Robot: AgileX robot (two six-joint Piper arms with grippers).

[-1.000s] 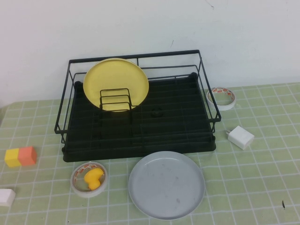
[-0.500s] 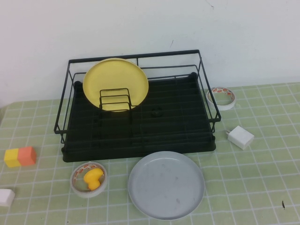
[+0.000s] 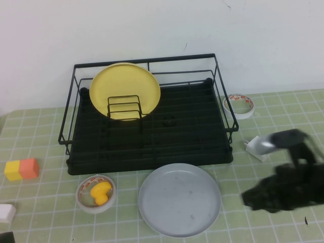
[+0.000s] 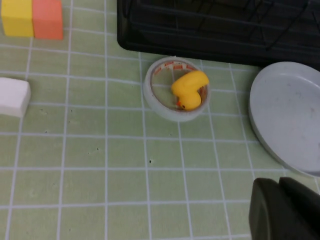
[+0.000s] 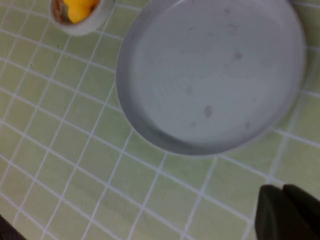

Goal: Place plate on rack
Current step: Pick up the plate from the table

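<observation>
Beside plate (image 3: 179, 199), right tool (image 3: 253, 197) newly arrived

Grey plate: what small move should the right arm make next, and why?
Probably sweep the right gripper left to the plate rim: the plate lies flat on the table, ungrasped, in front of the rack. The left gripper sits near the table's front-left corner.

The plate (image 3: 179, 199) by my right gripper (image 3: 283, 195) looks smooth, dull grey with faint scuffs, and the rack (image 3: 149, 114) is thin black wire.
</observation>
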